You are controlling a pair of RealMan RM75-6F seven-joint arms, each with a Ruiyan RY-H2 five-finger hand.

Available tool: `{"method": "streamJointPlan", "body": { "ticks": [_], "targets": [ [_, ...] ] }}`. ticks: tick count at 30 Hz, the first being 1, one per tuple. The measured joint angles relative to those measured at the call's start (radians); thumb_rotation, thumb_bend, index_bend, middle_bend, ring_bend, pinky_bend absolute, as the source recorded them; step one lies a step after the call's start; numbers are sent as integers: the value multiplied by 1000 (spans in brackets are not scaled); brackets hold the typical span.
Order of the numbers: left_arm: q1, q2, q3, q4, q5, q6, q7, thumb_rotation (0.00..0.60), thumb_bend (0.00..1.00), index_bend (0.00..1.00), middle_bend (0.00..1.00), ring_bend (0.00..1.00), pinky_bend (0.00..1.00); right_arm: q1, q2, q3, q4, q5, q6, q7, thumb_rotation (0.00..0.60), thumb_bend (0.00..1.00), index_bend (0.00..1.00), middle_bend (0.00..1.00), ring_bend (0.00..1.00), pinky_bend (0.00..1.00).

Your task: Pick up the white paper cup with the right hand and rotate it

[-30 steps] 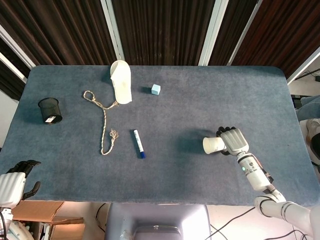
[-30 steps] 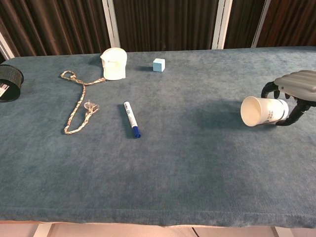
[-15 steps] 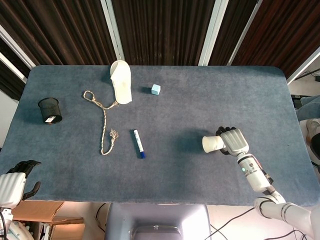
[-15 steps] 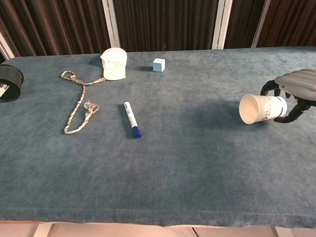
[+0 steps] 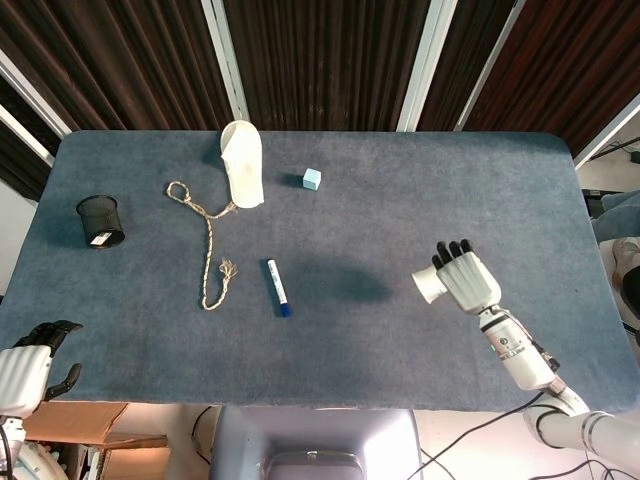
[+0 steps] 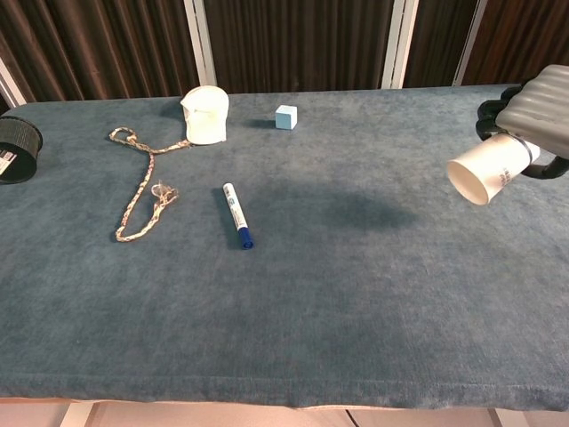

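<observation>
On my table (image 5: 480, 180), covered in blue-grey fabric, a black mesh cup (image 5: 101, 221) stands near the left edge. A length of braided rope (image 5: 208, 240) lies to its right, looped at the far end and frayed at the near end. The rope's far part reaches the white pouch-like object (image 5: 243, 176), which lies toward the far edge. A small light-blue cube (image 5: 312, 179) sits just right of that object, apart from it. A white marker with a blue cap (image 5: 277, 286) lies near the table's middle, cap end toward the near edge.
</observation>
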Motion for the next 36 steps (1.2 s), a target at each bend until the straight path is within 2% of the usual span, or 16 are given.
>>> {"method": "streamJointPlan", "body": {
  "ticks": [5,8,14,24,30,36],
  "targets": [
    [0,0,-1,0,-5,-2,-2,600,352,277,225,201,388,15,45,-36,-22,-104,24,-253,600,501,518,386,387,500],
    [0,1,-2,-1,-5,-1,-2,600,351,277,225,201,388,31,72,-52,-38,-150,14,-362,600,500,519,386,387,501],
    [1,2,-1,0,-5,-1,-4,600,351,277,225,201,388,55,99,-64,-70,-178,-51,-495,600,500,520,386,384,494],
    [-1,1,-2,1,-9,-6,-2,600,351,277,225,201,388,77,59,-64,-30,-185,-117,-575,600,499,485,386,347,458],
    [0,2,-2,1,-9,-5,-3,600,351,277,226,201,388,75,32,-57,-7,-182,-121,-596,600,491,430,386,305,419],
    [0,3,-2,0,-10,-5,-5,600,352,277,225,200,388,68,17,-52,2,-174,-122,-612,600,436,352,353,252,391]
  ]
}}
